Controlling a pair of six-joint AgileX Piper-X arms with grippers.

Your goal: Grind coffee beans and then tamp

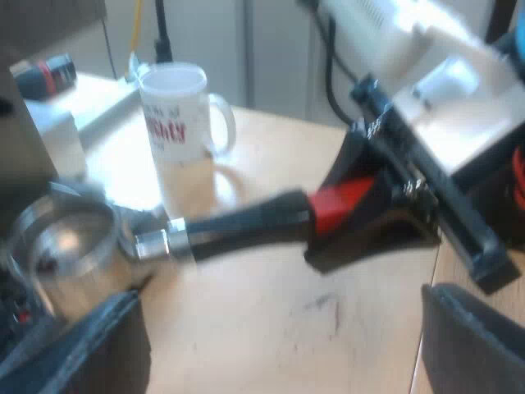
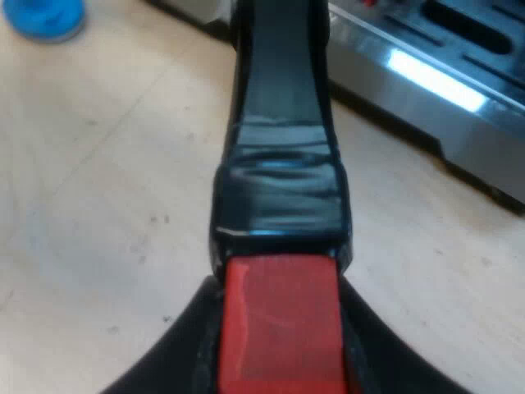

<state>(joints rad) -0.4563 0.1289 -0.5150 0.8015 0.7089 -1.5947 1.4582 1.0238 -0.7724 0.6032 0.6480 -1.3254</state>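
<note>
My right gripper clamps the red-ended, dark-handled metal holder, basket bare, near the white mug on the wooden tabletop. My left gripper gapes idle. Pre-grind, I judge: next, dock it level at the silver espresso machine.

The left hand has two broad fingers of matte, charcoal-black material with rounded, thick edges and a slightly grainy surface. The right hand is black as well. Its body widens into a wedge-shaped block, and a long, straight black bar with square edges runs across the back of it. Small bright metal fittings, perhaps screws, sit where the bar meets the block. Behind it the right arm wears a smooth white shell with rounded, boxy sections. Seen close up, the right hand's fingers are matte black and wedge-shaped, with fairly straight slanting edges.
</note>
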